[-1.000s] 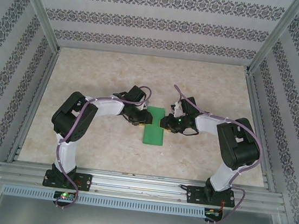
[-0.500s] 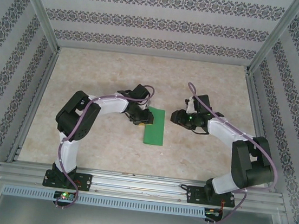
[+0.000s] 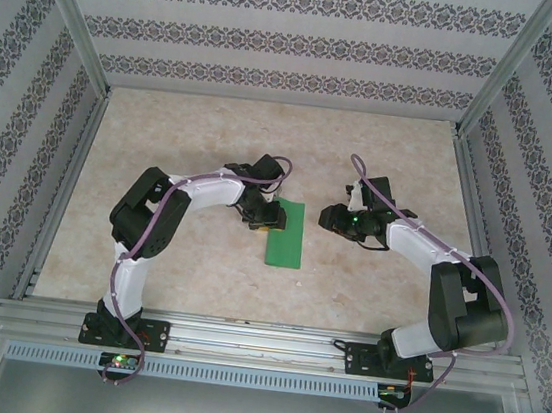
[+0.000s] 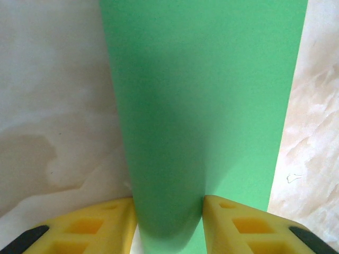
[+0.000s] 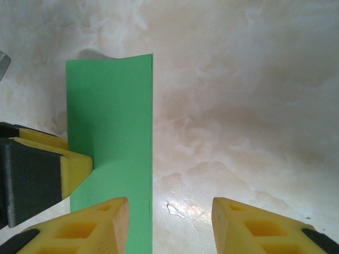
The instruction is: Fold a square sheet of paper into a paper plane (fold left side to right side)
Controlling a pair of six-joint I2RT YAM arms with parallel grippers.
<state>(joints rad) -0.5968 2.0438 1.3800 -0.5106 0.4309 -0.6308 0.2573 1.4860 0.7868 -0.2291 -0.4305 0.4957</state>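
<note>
The square sheet of paper (image 3: 286, 233) lies on the table as a narrow green strip, folded in half. My left gripper (image 3: 267, 217) is at its left edge, about halfway along. In the left wrist view a raised, rounded stretch of the paper (image 4: 212, 95) fills the gap of the left gripper (image 4: 168, 222) and touches both yellow pads. My right gripper (image 3: 327, 216) hangs a short way to the right of the strip. In the right wrist view the right gripper (image 5: 170, 222) is open over bare table, beside the paper's (image 5: 111, 121) straight edge. One left fingertip (image 5: 74, 164) rests on the paper.
The marble-patterned table top (image 3: 214, 138) is ringed by an aluminium frame (image 3: 240, 338) and patterned walls. A small shiny speck (image 5: 175, 209) lies on the table between the right fingers.
My right gripper has left the paper's right edge, drawn back to the right and opened. The left gripper stays at the left edge. The strip now lies slightly tilted.
</note>
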